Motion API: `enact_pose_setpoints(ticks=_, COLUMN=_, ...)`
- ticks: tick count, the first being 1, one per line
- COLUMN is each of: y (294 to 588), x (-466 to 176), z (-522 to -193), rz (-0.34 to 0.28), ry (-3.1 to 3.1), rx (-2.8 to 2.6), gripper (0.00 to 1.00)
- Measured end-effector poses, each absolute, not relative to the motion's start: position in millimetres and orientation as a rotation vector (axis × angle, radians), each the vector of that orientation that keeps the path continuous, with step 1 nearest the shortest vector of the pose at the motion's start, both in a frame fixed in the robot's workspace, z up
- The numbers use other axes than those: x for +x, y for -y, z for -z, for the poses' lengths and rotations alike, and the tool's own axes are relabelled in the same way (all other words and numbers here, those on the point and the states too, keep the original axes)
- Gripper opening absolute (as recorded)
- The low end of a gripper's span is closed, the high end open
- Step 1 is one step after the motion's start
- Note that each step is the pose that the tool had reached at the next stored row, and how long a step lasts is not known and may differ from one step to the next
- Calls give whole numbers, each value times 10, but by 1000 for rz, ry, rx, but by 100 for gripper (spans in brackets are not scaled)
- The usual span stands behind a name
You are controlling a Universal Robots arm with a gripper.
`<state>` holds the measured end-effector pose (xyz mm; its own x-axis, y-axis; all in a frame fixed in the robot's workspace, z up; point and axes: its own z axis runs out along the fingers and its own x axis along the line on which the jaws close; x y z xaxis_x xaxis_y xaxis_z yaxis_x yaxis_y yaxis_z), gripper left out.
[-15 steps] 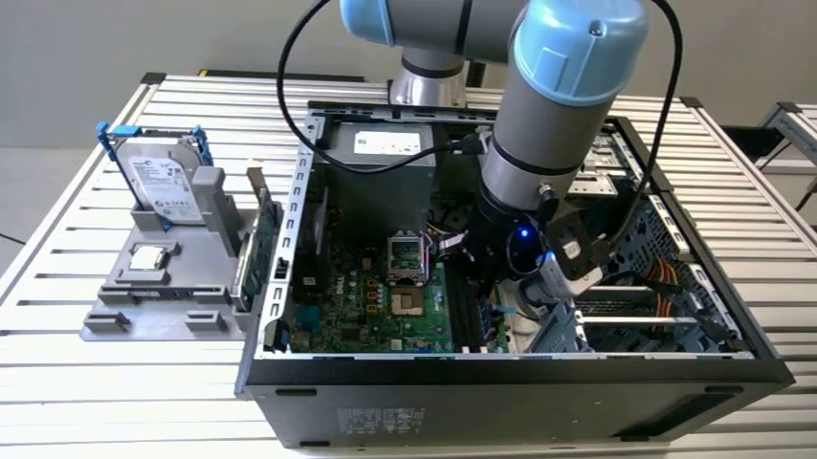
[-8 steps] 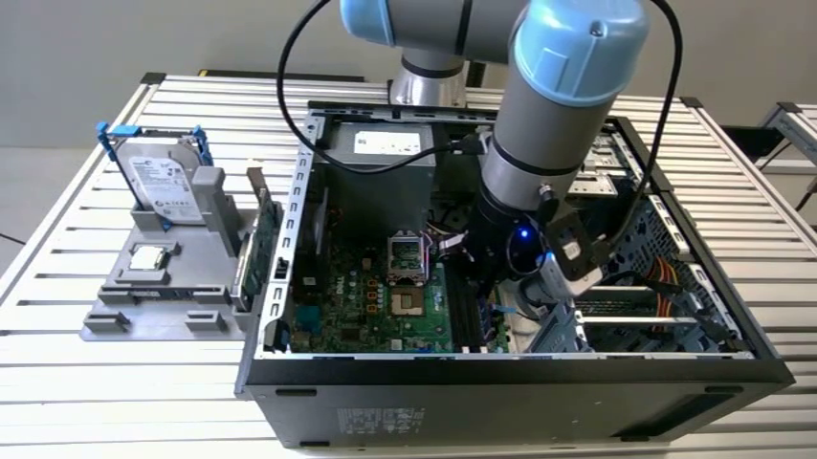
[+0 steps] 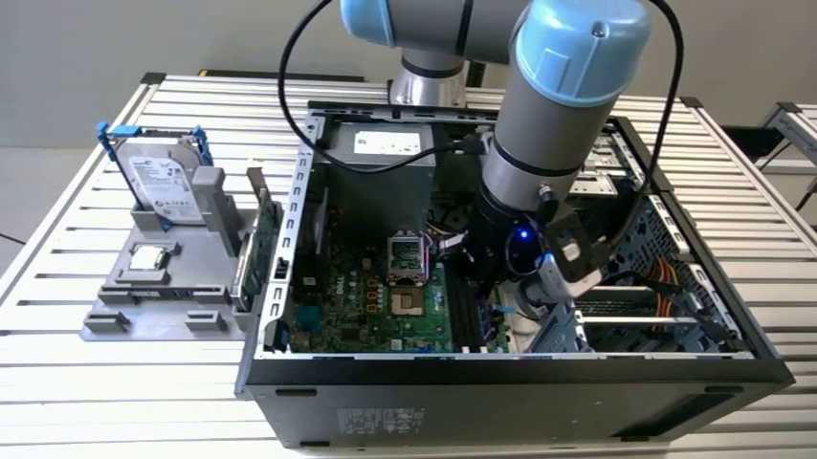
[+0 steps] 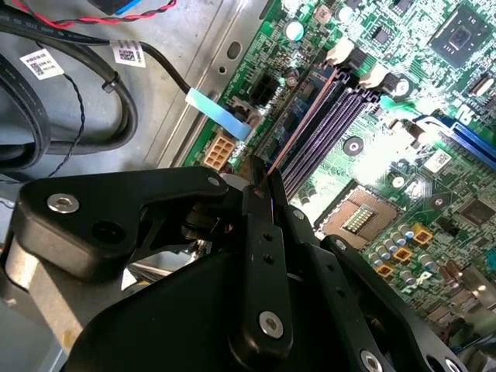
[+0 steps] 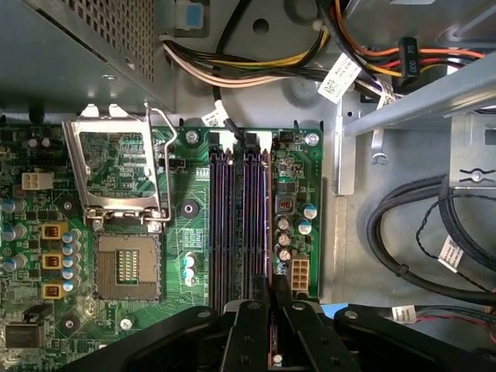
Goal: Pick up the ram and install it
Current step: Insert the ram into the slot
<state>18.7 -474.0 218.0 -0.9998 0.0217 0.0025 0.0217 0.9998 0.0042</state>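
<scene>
The ram (image 4: 304, 124) is a thin stick, seen edge-on, pinched tight in the gripper (image 4: 262, 184). It hangs just above the long purple slots (image 5: 240, 225) on the green board (image 5: 116, 310), lined up with them so it can slide straight in. The arm (image 3: 549, 124) reaches down inside the open computer case (image 3: 511, 382).

motherboard (image 5: 186, 194) green | slots (image 5: 240, 225) purple-black | arm (image 3: 575, 38) light blue, grey
</scene>
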Motion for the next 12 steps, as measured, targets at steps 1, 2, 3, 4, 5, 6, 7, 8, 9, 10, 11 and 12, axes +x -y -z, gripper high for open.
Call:
enact_pose_setpoints(ticks=1, y=4740, x=187, z=-2179, rz=7, ry=3139, rx=-42, gripper=0)
enact_pose_setpoints(ticks=2, y=4740, x=187, z=-2179, rz=7, ry=3139, rx=-47, gripper=0)
enact_pose_setpoints(ticks=3, y=4740, x=187, z=-2179, rz=7, ry=3139, rx=-48, gripper=0)
enact_pose_setpoints(ticks=4, y=4741, x=187, z=-2177, rz=7, ry=3139, rx=-48, gripper=0)
enact_pose_setpoints(ticks=5, y=4741, x=187, z=-2175, rz=7, ry=3139, rx=-48, gripper=0)
enact_pose_setpoints(ticks=6, y=4740, x=187, z=-2172, rz=6, ry=3139, rx=-48, gripper=0)
enact_pose_setpoints(ticks=7, y=4740, x=187, z=-2170, rz=5, ry=3139, rx=-48, gripper=0)
enact_pose_setpoints(ticks=8, y=4740, x=187, z=-2166, rz=4, ry=3139, rx=-48, gripper=0)
enact_pose_setpoints(ticks=9, y=4740, x=187, z=-2163, rz=3, ry=3139, rx=-48, gripper=0)
enact_pose_setpoints(ticks=10, y=4740, x=187, z=-2163, rz=1, ry=3138, rx=-48, gripper=0)
enact_pose_setpoints(ticks=11, y=4740, x=187, z=-2163, rz=-1, ry=3136, rx=-48, gripper=0)
enact_pose_setpoints(ticks=12, y=4740, x=187, z=-2163, rz=-3, ry=3135, rx=-48, gripper=0)
